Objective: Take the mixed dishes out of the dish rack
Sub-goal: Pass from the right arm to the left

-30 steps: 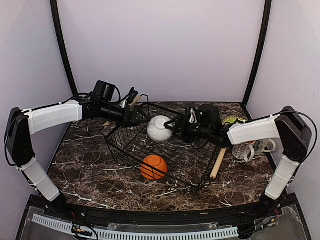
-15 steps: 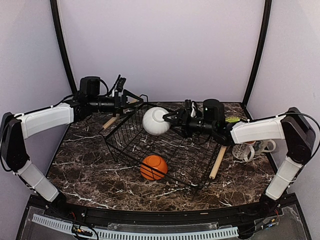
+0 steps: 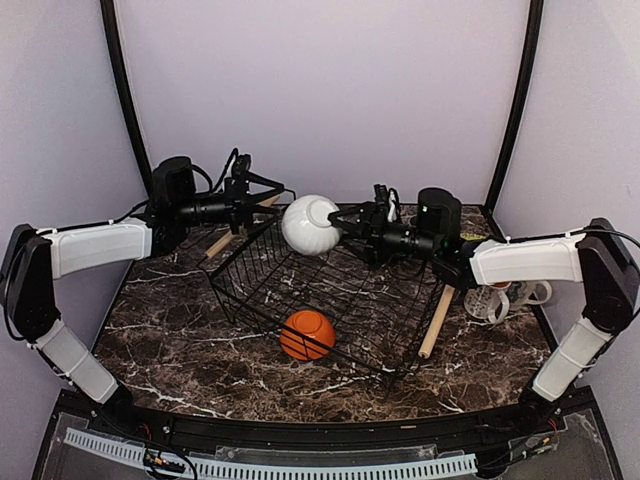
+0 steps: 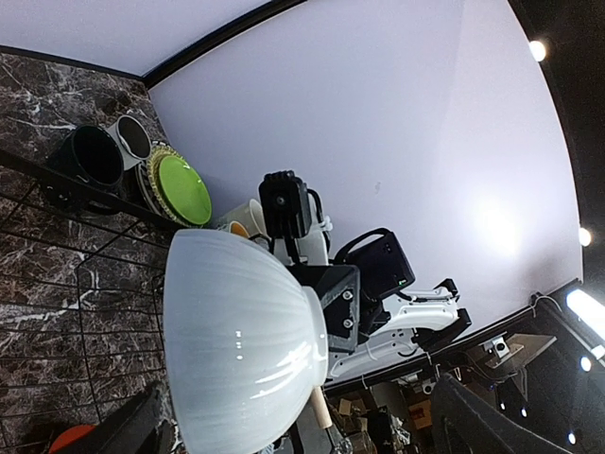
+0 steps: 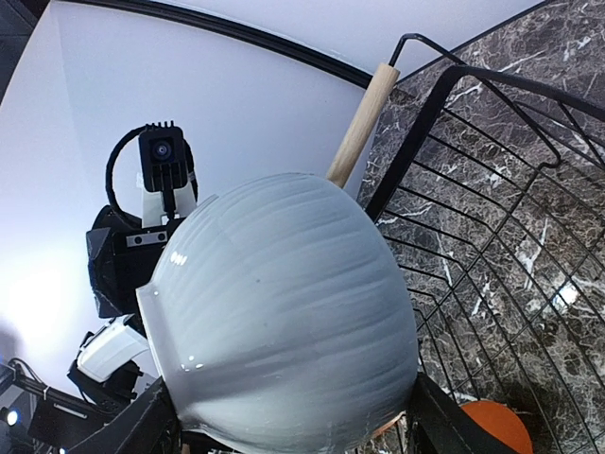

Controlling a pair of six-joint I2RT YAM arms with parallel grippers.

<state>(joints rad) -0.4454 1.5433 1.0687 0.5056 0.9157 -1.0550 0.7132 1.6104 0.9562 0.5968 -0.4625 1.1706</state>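
The left arm reaches in from the left edge. The left claw [image 3: 262, 192] hangs in the air with its fingers [image 4: 132, 427] spread wide and nothing between them. Just below this claw and a little to its left lies a light wooden rod handle [image 3: 224, 237]. It runs along the far-left side of the large black wire dish rack [image 3: 226, 288], which sits on the dark brown marble table [image 3: 160, 322].

Just right of the left claw, and apart from it, is a glossy white ribbed bowl [image 3: 309, 223]. It is lifted over the rack's far-left corner, clear of the wires. The left wrist view looks straight at its rounded outer wall. Down inside the rack, well below both claws and nearer than them, rests a round orange bowl [image 3: 307, 334].

The right claw [image 3: 342, 227] is clamped on the white bowl's right side. In the right wrist view the bowl fills the space between that claw's two fingers [image 5: 440, 421]. Behind this claw and below its arm runs the rack's second wooden rod handle [image 3: 437, 322].

Right of the claw's wrist, outside the rack, is a lime-green plate [image 3: 466, 241]. The left wrist view shows a dark cup [image 4: 90, 156] and a small white cup [image 4: 132, 138] just beside the plate. Farther right, near the table's edge, stand pale handled mugs [image 3: 505, 298], too blurred to show any pattern.
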